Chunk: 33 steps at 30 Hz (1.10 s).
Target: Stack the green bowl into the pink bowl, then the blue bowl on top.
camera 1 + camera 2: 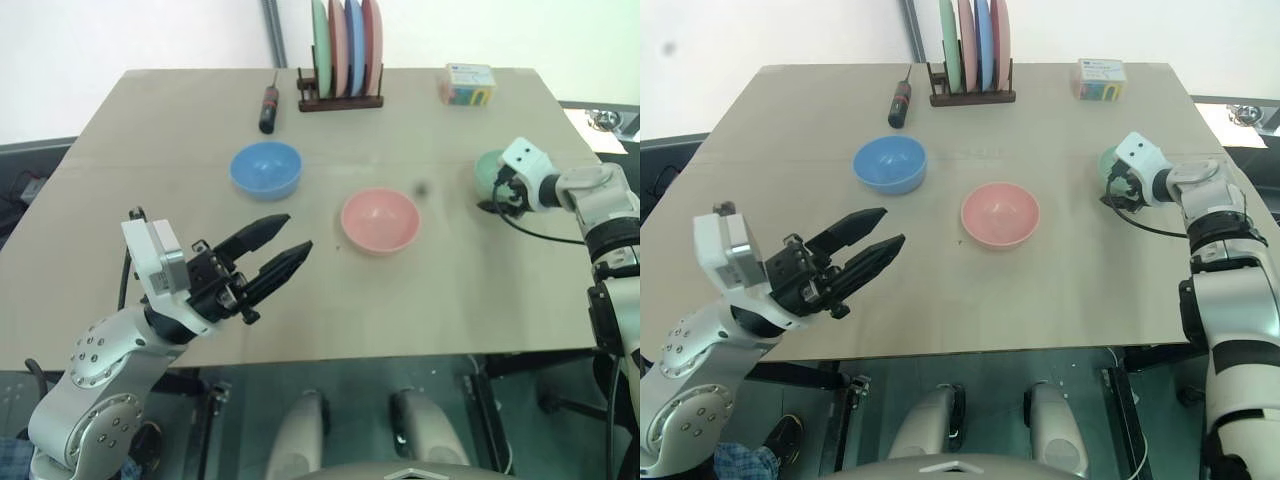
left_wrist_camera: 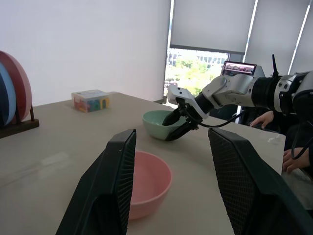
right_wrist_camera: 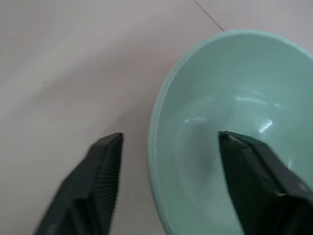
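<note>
Right, I have the right gripper [image 2: 177, 126] out at the right side of the worktop [image 1: 200, 130], straddling the rim of the green bowl [image 3: 230, 122]: one finger sits inside the bowl, the other outside its wall, and there is a visible gap on the outer side, so the jaws stand apart and have not clamped. The green bowl rests on the worktop, well to the right of the other two.

The pink bowl [image 1: 380, 220] sits upright near the middle of the worktop, with nothing in it. The blue bowl [image 1: 266, 168] sits to its left and a little farther away, also with nothing in it, apart from the pink one.

My left gripper [image 1: 270, 250] hangs above the near left part of the worktop with its fingers spread and nothing between them, pointing toward the pink bowl.

Along the far edge I see a rack of upright plates [image 1: 345, 50], a dark screwdriver [image 1: 268, 108] to its left, and a small colourful box [image 1: 467, 84] toward the far right.
</note>
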Motion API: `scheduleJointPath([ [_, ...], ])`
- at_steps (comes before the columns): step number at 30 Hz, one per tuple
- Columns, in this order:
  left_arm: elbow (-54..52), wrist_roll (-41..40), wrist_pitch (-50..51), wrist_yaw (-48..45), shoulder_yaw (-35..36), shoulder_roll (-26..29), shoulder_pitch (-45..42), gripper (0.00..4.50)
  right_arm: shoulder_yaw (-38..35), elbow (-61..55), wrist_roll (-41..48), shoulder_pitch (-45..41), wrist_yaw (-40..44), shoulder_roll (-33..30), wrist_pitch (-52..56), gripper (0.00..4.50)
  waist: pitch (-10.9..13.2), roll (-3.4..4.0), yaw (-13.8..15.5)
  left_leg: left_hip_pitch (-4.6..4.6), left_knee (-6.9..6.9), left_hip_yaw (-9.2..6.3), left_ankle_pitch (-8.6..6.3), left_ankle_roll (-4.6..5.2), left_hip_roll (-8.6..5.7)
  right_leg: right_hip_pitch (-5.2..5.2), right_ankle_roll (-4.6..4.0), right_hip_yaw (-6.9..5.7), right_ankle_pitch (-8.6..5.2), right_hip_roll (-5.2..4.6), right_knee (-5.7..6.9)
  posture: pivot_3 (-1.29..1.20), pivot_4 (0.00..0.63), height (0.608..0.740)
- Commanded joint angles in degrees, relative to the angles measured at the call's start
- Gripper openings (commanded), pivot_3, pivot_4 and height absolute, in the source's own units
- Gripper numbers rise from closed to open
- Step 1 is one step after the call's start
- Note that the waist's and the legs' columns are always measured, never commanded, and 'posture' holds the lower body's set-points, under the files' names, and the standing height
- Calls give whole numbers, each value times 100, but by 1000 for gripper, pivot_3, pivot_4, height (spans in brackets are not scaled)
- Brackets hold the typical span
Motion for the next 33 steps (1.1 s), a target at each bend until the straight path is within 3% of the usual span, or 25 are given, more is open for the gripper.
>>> scheduleJointPath([
  [1,-140,13,-44,-38,58,45,57,2487,-93,44,-8,-207,-41,-27,-136,1567,0,0,0,0,0,0,0,0,0,0,0,0,0,0,0,0,150,740],
  [4,-165,13,-49,-19,105,44,117,2487,-76,91,-29,-204,-8,-1,-181,217,0,0,2,0,0,0,0,0,0,0,1,0,0,0,1,0,150,740],
  [5,-170,5,-54,-17,134,47,139,2487,-75,90,-33,-200,3,8,-188,99,0,0,2,0,0,0,0,0,0,0,1,0,0,0,1,0,150,740],
  [13,-179,5,-85,-31,255,92,200,2487,18,-461,-81,-259,221,71,-395,99,1,1,1,0,0,0,0,0,0,0,2,0,1,0,1,0,150,740],
  [17,-140,67,-110,-91,302,102,293,2487,-33,-2594,468,-81,1274,198,311,99,18,29,-55,-1,-1,2,0,0,2,-6,3,3,2,1,6,0,150,740],
  [22,-127,118,-83,-50,251,94,254,2487,230,-5859,1392,746,2260,248,1964,99,23,38,19,-3,-12,-22,0,0,6,-5,3,-21,1,4,7,0,150,740],
  [28,-47,180,-76,-98,229,114,173,2487,653,-7231,1618,1322,2279,272,2701,99,22,37,84,-9,6,-23,0,0,-2,3,1,-26,-1,-5,3,0,150,740],
  [32,-28,202,-80,-120,247,113,168,2487,721,-7357,1679,1399,2149,298,2791,1427,22,36,62,-5,14,-23,0,0,1,4,-17,-26,-12,-2,9,0,150,740],
  [33,-26,210,-81,-121,242,113,163,2487,696,-7282,1643,1376,2082,297,2731,1524,22,36,50,-5,14,-23,0,0,1,4,-18,-26,-12,-2,9,0,150,740],
])
